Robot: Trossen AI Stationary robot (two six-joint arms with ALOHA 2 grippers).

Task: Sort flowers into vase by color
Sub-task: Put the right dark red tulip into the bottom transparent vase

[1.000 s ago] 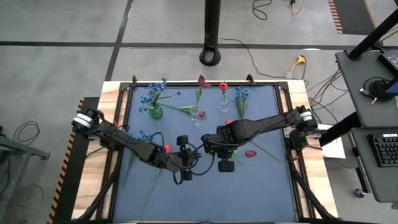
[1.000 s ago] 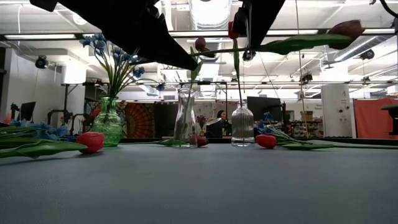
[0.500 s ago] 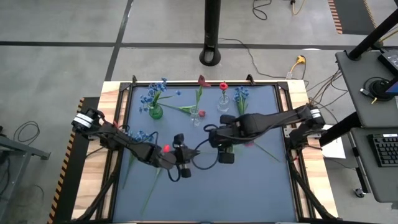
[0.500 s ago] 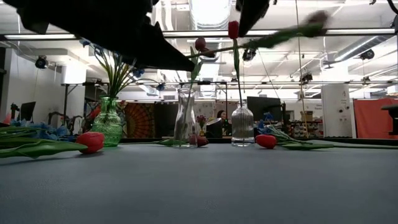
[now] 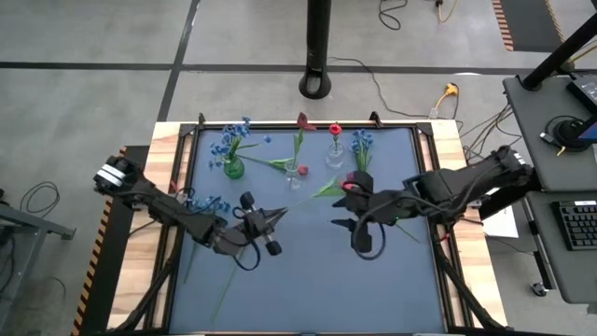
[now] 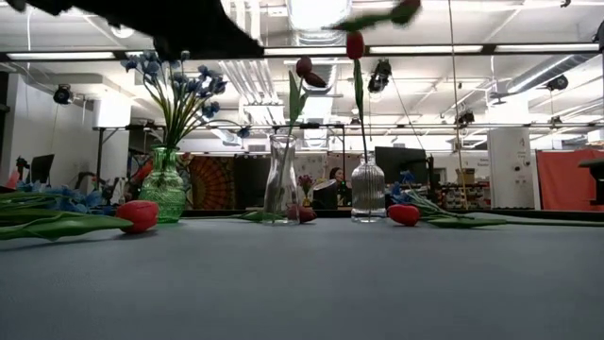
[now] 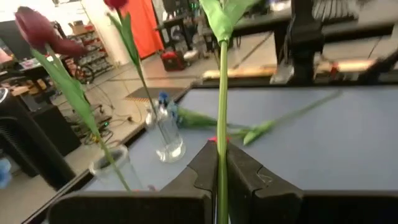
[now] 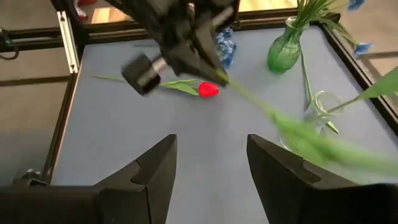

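My left gripper [image 5: 273, 217] is shut on a red flower [image 5: 322, 191]. Its bud [image 5: 350, 176] rides high in the low view [image 6: 408, 9]. My right gripper [image 5: 343, 201] stands open just right of the flower, touching nothing. At the far edge, a green vase [image 5: 233, 169] holds blue flowers [image 6: 175, 85]. A clear vase [image 6: 280, 179] holds a dark red flower [image 6: 310, 71], and a ribbed vase [image 6: 367, 189] holds a red one [image 6: 355, 44]. Another red flower [image 8: 209, 90] lies on the table under my left gripper. My left gripper pinches the red flower's thin green stem [image 7: 222, 163] between its two fingers, near the end away from the bud. The stem runs on from the fingertips, along the fingers rather than across them. The flower is lifted clear, slanting toward the far right with its bud end highest.
Blue flowers lie on the mat at the left [image 5: 211, 203] and at the far right [image 5: 362, 142]. A long stem [image 5: 224, 285] lies near the left front, another red bud [image 6: 404, 214] lies right of the vases. The mat's near half [image 5: 317, 289] is mostly bare.
My right gripper has opened, let go of the red flower and drawn back toward the table's right edge. My left gripper, still shut on the stem, has moved toward the table's left and turned. The flower's bud end has swung toward the far edge and risen.
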